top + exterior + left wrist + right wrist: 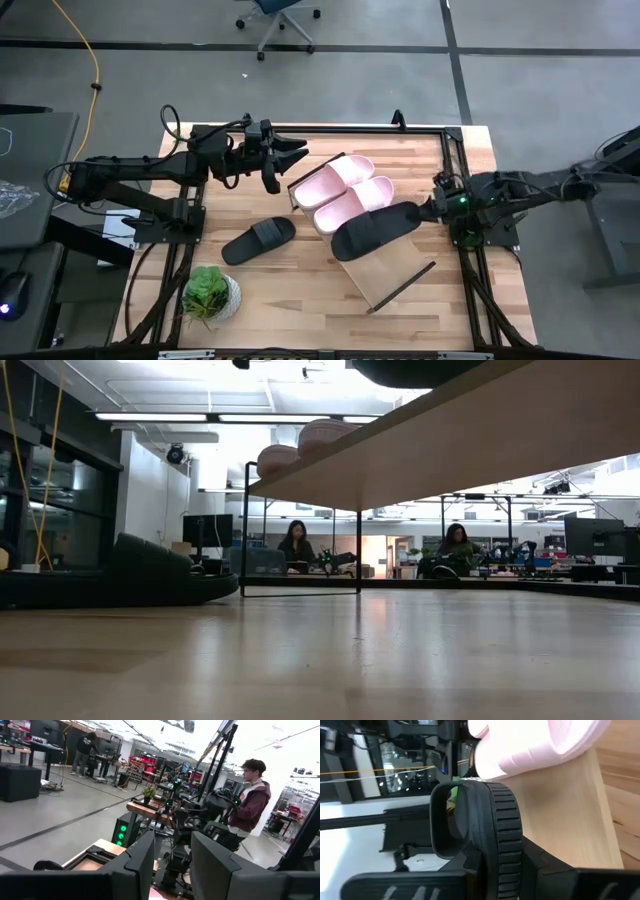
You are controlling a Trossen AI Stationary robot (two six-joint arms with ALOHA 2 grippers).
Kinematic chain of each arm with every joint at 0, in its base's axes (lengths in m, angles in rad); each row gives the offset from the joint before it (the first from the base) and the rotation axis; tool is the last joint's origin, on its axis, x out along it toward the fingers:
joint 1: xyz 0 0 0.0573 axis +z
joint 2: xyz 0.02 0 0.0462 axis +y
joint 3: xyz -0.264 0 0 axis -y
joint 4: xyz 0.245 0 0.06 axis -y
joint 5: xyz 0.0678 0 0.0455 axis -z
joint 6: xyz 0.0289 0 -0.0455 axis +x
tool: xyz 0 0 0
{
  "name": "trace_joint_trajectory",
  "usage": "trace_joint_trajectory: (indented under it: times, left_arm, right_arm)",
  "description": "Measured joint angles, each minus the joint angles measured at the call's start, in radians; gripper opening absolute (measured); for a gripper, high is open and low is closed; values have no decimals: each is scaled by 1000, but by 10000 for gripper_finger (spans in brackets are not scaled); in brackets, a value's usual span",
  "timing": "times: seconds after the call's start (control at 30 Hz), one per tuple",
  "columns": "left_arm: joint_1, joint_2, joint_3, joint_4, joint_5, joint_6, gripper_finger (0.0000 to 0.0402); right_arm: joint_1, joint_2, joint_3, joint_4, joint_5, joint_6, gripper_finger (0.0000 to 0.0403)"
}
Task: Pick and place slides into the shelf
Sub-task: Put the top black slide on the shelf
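The long light-wood shelf board [385, 275] with its thin dark end rims lies on a slant across the middle of the wooden table [300, 290], one end up near the far edge, the other down toward the near right corner. Two pale pink slide sandals [345, 190] sit side by side on the far half of the board, touching each other. Right beside them, over the middle of the board, is a matte black slide sandal [372, 229], and the right gripper [428, 208] has it: fingers closed on its end nearest the right edge of the table. The right wrist view confirms the hold, with the ribbed black sole [500, 835] standing up between the fingers, the pink pair [535, 742] just beyond it and the board's pale face [570, 815] behind.

The second black slide sandal [258, 239] lies on the bare tabletop, off the board, left of its far end and well apart from the others. The left gripper [290, 155] hangs over the far edge of the table, close to the board's far end, holding nothing, fingers [145, 860] parted with a clear gap between them. A small green potted plant [210, 293] stands at the near left corner.

From table height, the board's underside [440, 450] runs overhead with two pink toes [300, 445] showing above it.
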Motion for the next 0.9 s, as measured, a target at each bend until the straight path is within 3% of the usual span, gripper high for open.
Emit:
trace_joint_trajectory:
  times: [0.37, 0.53, 0.73, 0.9]
  left_arm:
    - [0, 1, 0, -20, 0, 18, 117]
    - [0, 1, 0, -22, 0, 18, 117]
    - [0, 1, 0, -21, 1, 18, 117]
    - [0, 1, 0, -21, 1, 18, 117]
  right_arm:
    - [300, 45, -1, 39, 347, 135, 50]
    - [412, 69, -1, -39, 429, 232, 50]
    - [466, 93, -1, -73, 562, 296, 50]
    - [466, 109, -1, -117, 568, 343, 50]
